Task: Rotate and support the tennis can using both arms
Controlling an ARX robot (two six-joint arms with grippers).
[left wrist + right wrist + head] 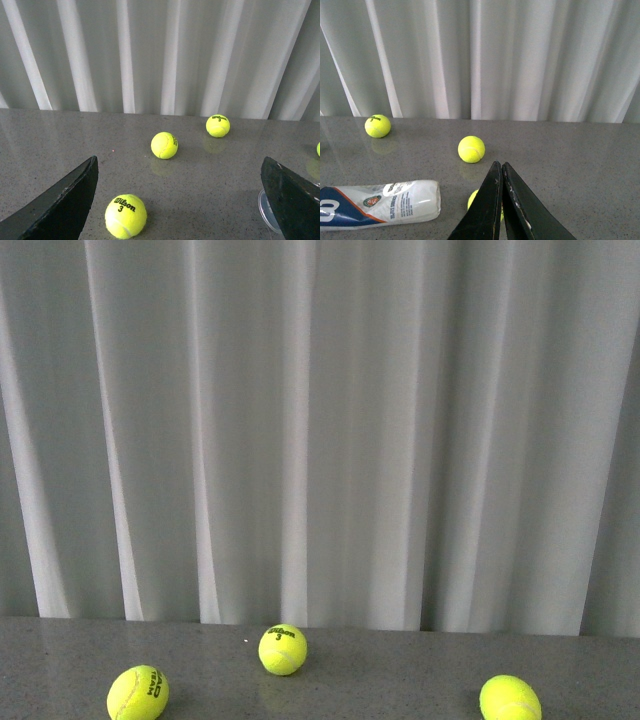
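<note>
Tennis can [380,204] lying flat on the worktop [580,165].
Left jaws wide apart, empty; right jaws pressed together, empty.

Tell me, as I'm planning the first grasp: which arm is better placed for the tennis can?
Right, probably: the tennis can lies beside the shut right gripper. The open left gripper faces mostly balls.

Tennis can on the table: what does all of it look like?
The tennis can lies on its side on the grey table. It looks like clear plastic with a rounded closed end, wrapped in a label: white text panel, round emblem, orange stripe, navy part with a white logo. Its other end is cut off by the picture's edge. Nothing touches it; the right gripper, shut, is apart.
</note>
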